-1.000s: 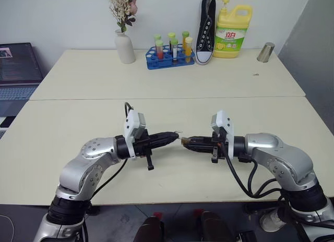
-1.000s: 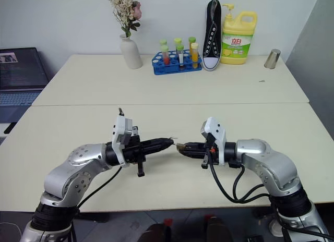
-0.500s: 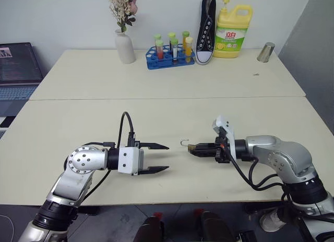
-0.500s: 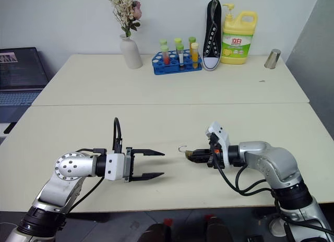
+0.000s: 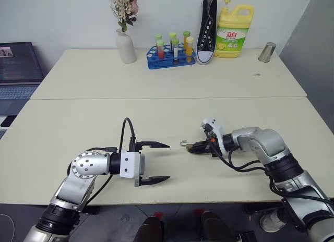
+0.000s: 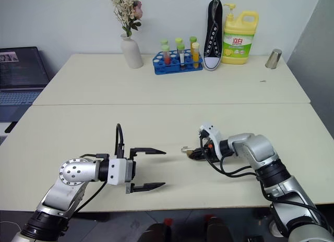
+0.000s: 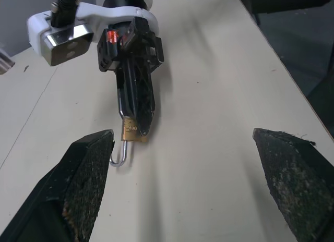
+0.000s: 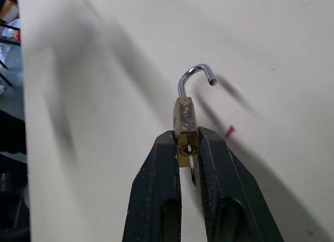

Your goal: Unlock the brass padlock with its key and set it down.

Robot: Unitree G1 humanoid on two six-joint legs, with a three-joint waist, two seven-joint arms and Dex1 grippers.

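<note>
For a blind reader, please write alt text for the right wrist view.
The right gripper pinches the brass padlock between its jaws, above the pale table. The silver shackle stands open, hooked away from the jaws.

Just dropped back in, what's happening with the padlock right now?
The right end effector is pinching the brass padlock by its body, low over the table. The silver shackle is swung open, so the lock looks unlocked but not yet set down. A thin silvery piece sits by the keyhole, likely the key, though that is hard to confirm. The left end effector faces it with its fingers wide apart and nothing between them.
</note>
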